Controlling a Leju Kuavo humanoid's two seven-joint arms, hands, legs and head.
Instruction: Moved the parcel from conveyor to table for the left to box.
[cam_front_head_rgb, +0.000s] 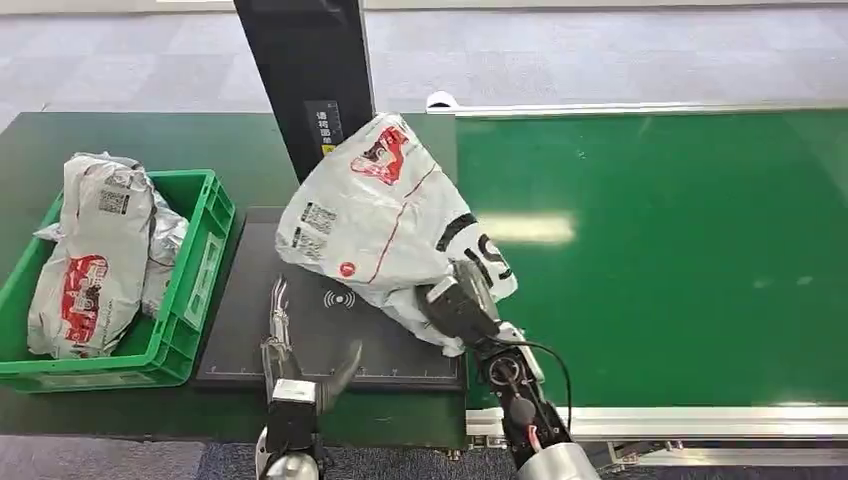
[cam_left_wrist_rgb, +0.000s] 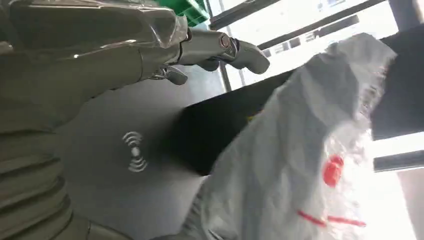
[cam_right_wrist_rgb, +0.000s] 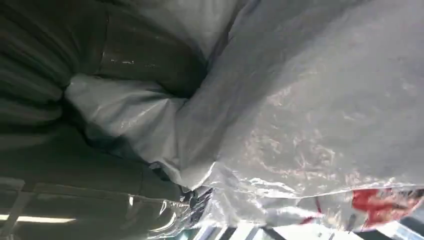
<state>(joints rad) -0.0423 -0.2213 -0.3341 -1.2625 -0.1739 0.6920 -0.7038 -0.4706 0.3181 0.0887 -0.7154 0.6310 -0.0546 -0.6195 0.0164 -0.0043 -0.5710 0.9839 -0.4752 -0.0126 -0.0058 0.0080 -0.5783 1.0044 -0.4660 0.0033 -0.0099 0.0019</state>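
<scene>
1. Head view: the right robot hand (cam_front_head_rgb: 455, 308) grips the white parcel (cam_front_head_rgb: 385, 215) over the dark scanner pad (cam_front_head_rgb: 330, 345), beside the green conveyor (cam_front_head_rgb: 660, 250); the left robot hand (cam_front_head_rgb: 285, 345) rests spread, holding nothing, near the green crate (cam_front_head_rgb: 200, 260).
2. Left wrist view: spread fingers (cam_left_wrist_rgb: 240, 52) beside the parcel (cam_left_wrist_rgb: 300, 165).
3. Right wrist view: the parcel's (cam_right_wrist_rgb: 300, 110) plastic is bunched against the robot hand.

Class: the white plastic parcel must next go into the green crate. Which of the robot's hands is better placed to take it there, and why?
Left. The left hand is open over the dark scanner pad, next to the green plastic crate. The right hand grips the white plastic parcel from the conveyor side, farther from the crate.
</scene>
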